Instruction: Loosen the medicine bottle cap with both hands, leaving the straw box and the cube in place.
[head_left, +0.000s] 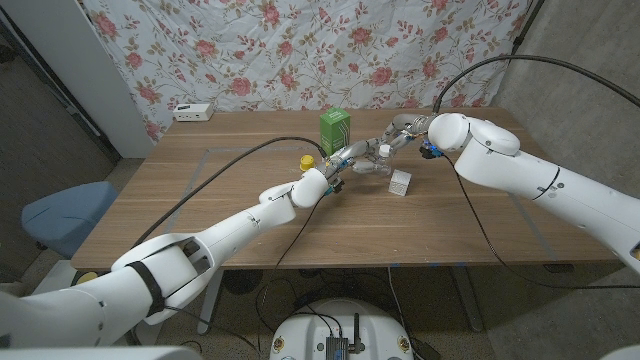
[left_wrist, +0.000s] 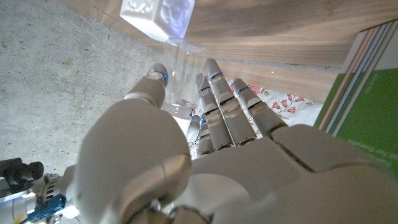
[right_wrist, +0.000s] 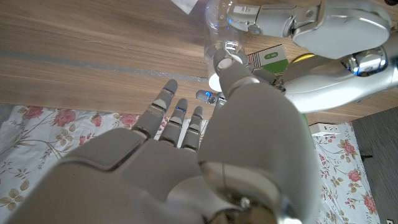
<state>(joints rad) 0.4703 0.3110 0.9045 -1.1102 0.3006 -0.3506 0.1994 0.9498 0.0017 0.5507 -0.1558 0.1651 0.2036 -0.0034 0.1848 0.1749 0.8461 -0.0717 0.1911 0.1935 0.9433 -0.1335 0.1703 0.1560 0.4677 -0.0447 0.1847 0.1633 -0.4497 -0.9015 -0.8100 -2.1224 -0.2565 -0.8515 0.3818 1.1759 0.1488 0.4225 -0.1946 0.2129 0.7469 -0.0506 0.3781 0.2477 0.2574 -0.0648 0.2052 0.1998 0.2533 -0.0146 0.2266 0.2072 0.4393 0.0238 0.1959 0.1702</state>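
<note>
- Bottle first, from the head view: we see the clear plastic medicine bottle (head_left: 372, 160) near the middle of the wooden table (head_left: 200, 220), between our two hands, just in front of the green straw box (head_left: 334, 130) and just behind the white cube (head_left: 401, 182).
- In the same view our left hand (head_left: 345, 160) reaches in from the near left and closes its fingers around the bottle, while our right hand (head_left: 402, 131) comes from the right and meets the bottle's far end; the white cap itself can be made out there.
- A small yellow object (head_left: 307, 160) sits left of the left hand, and a white power strip (head_left: 193, 111) lies at the table's far left edge.
- From the left wrist view we see our left hand (left_wrist: 205, 124) with fingers and thumb wrapped on the transparent bottle (left_wrist: 180, 74); the white cube (left_wrist: 157, 15) stands just beyond it, and the green box (left_wrist: 367, 106) is at the side.
- From the right wrist view our right hand (right_wrist: 205, 134) has its thumb up against the bottle (right_wrist: 222, 25), its other fingers stretched out apart; we cannot tell whether it truly grips. The left hand (right_wrist: 280, 18) holds the bottle from the other side.
</note>
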